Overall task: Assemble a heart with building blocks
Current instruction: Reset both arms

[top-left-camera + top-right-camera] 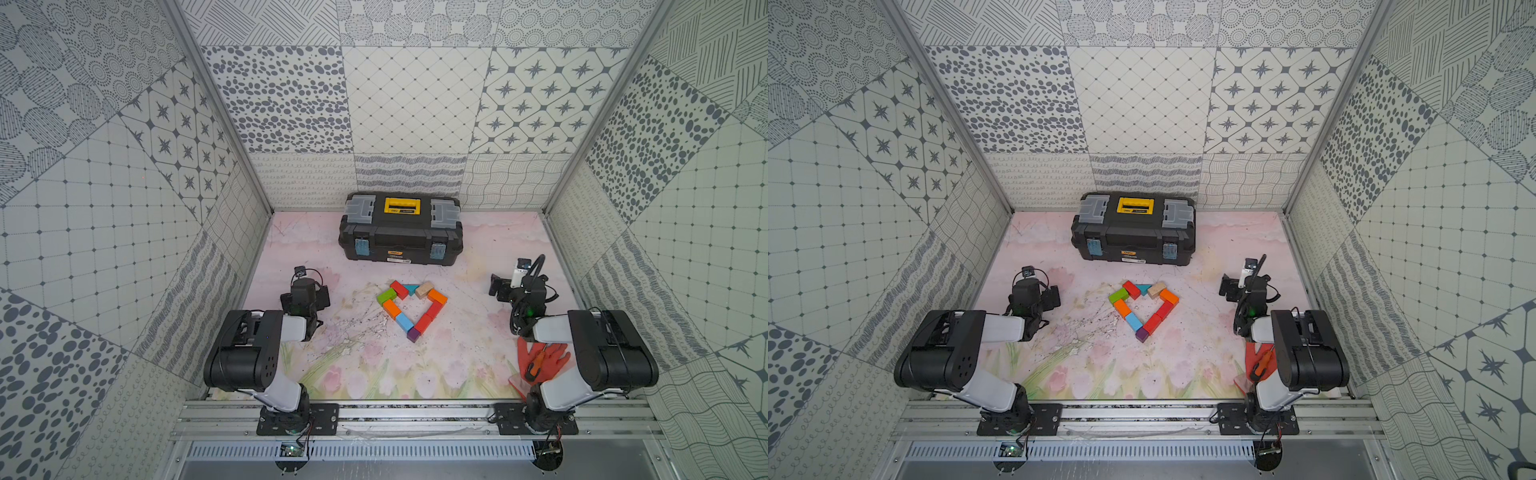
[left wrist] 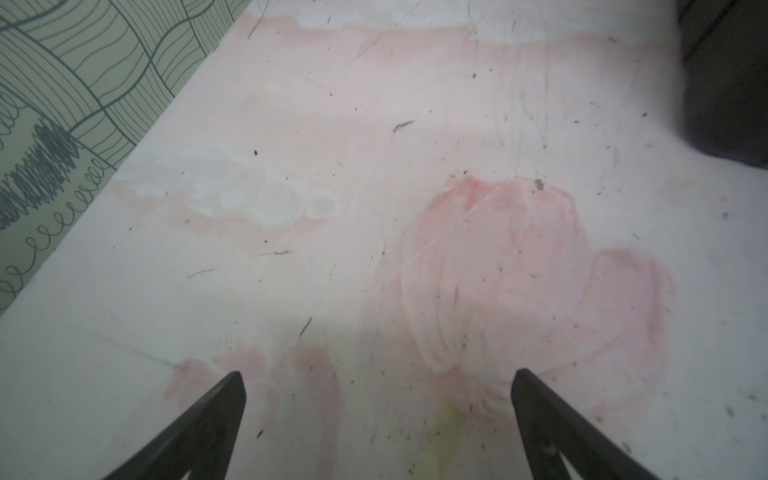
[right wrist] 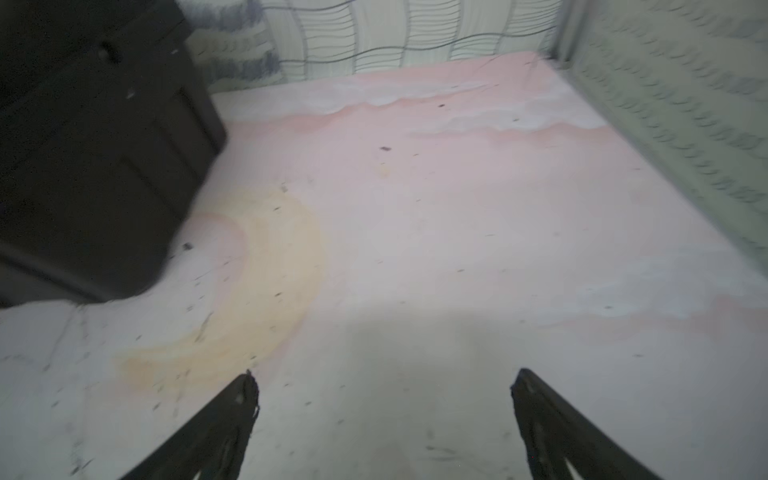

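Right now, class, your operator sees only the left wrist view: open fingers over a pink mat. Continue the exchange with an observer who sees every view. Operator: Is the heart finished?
Observer: In both top views the heart looks closed all the way round.
Operator: What marks its point?
Observer: A purple cube.
Operator: Anything held on the right?
Observer: No, the right gripper is open and empty.

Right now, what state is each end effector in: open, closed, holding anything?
Left end effector: open, holding nothing.
Right end effector: open, holding nothing.
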